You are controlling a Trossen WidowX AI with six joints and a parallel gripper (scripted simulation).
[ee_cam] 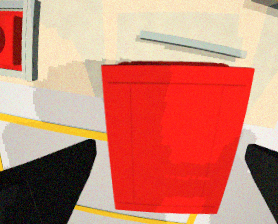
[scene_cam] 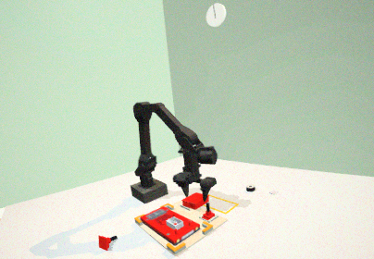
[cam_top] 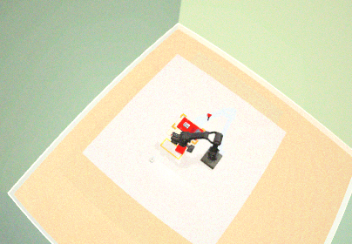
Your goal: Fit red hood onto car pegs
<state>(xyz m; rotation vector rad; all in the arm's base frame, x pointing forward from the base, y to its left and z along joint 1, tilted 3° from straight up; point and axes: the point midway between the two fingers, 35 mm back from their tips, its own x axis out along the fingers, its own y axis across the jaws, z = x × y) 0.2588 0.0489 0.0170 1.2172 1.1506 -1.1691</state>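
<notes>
The red hood [cam_top: 180, 149] [scene_cam: 195, 200] [ee_cam: 175, 135] lies flat roof up beside the car, one end over the beige board; its corner holes are not visible. My gripper [scene_cam: 196, 199] [ee_cam: 171, 149] is open and empty above it. In the wrist view the fingertips stand left and right of the hood, with a gap on each side, the right one smaller. The red chassis [cam_top: 181, 123] [scene_cam: 159, 228] sits between orange jig corners [scene_cam: 176, 247], with the grey engine block [cam_top: 186, 125] [scene_cam: 174, 222] on its deck. The pegs are too small to make out.
A red part with a black stem [scene_cam: 208, 215] stands in a grey holder near the hood. Another red piece [cam_top: 209, 116] [scene_cam: 105, 242] lies beyond the car. A yellow outline [scene_cam: 227, 211] [ee_cam: 50, 126], a grey strip [ee_cam: 190, 44] and a black round piece [scene_cam: 250, 188] also show.
</notes>
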